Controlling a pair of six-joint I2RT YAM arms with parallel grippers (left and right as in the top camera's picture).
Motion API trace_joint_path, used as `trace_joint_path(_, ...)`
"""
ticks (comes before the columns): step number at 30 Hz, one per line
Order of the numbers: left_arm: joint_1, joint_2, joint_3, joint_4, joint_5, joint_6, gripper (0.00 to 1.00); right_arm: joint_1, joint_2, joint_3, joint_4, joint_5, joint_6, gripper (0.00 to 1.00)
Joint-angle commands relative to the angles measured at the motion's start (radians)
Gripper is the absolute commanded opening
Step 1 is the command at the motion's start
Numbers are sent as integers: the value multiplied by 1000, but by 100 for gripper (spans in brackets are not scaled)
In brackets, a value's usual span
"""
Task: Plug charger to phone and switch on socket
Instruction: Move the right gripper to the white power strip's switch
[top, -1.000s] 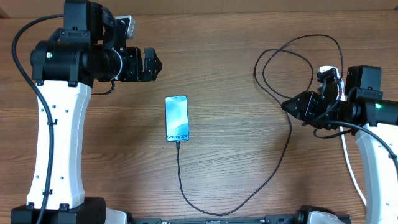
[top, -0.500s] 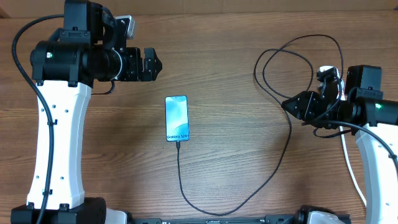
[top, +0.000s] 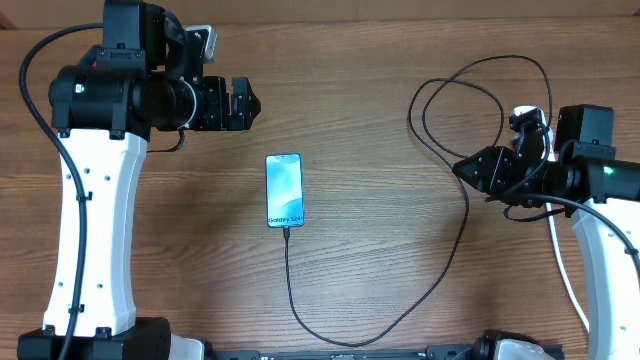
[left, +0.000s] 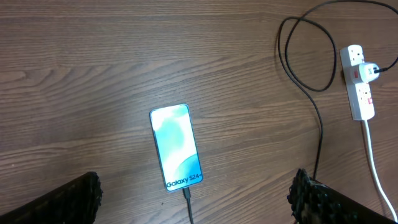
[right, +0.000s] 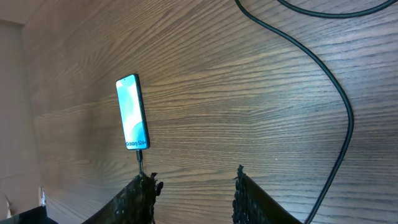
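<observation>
The right claw (top: 463, 168) is released and holds nothing, its fingers (right: 144, 190) parted above bare bench (right: 217, 124). The socket (left: 359, 81) lies close by that arm's wrist and is mostly hidden under it in the overhead view. The left claw (top: 250, 103) is also spread wide and empty, hovering well apart from the phone (top: 284, 190), which lies flat mid-bench with its screen lit. The charger (top: 288, 265) meets the phone's lower end, so its tip looks seated. It then sweeps round in loops toward the socket, where a plug (left: 371, 70) sits. Whether the red switch (left: 351, 75) beside the plug is on is too small to tell. If it needs pressing, the strip is probably light and may skate on the smooth wood, so push straight down with one fingertip rather than from the side. The cable is limp and offers no grip along its length, so take it only at the stiff plug ends. The phone is slim, slick and glass-faced, so hold it gently by its long edges.
</observation>
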Motion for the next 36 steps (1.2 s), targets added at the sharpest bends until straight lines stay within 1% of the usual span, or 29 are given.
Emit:
trace_joint_path(1, 10, -6, 19, 0, -8, 16, 100, -5, -21, 15, 4, -1, -4, 43)
trace_joint_path(7, 10, -6, 19, 0, -8, 16, 100, -14, -21, 15, 23, -1, 26, 41)
trace_joint_path(8, 10, -6, 19, 0, -8, 16, 100, -32, -21, 20, 29, -13, 33, 37)
trace_joint_path(11, 10, -6, 19, 0, -8, 16, 100, -76, -21, 47, 25, -28, 35, 28)
trace_joint_path(21, 10, -6, 19, 0, -8, 16, 100, -236, -11, 179, 19, -6, 117, 4)
trace_joint_path(28, 10, -6, 19, 0, -8, 16, 100, -376, 71, 230, 18, -6, 142, 3)
trace_joint_path(33, 10, -6, 19, 0, -8, 16, 100, -486, 163, 230, 73, -48, 188, 4)
trace_joint_path(36, 10, -6, 19, 0, -8, 16, 100, -528, 229, 230, 116, -66, 223, 4)
